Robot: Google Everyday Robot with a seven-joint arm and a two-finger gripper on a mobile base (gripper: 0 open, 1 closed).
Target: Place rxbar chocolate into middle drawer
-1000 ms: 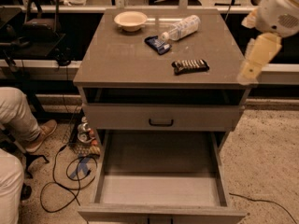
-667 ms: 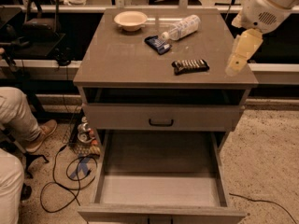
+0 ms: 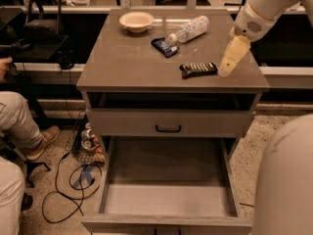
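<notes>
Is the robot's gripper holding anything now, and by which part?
Nothing is held. The pale gripper hangs close beside the flat dark snack bar, which lies free on the grey cabinet top.

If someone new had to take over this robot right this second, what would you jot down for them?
Gripper: over the right side of the cabinet top, just right of the rxbar chocolate, which is not in its grip.
Rxbar chocolate: lying flat on the cabinet top, not yet grasped.
Middle drawer: pulled out, floor bare.
Done: the drawer is open.
Left: grasp the bar, carry it down, release it in the drawer.
</notes>
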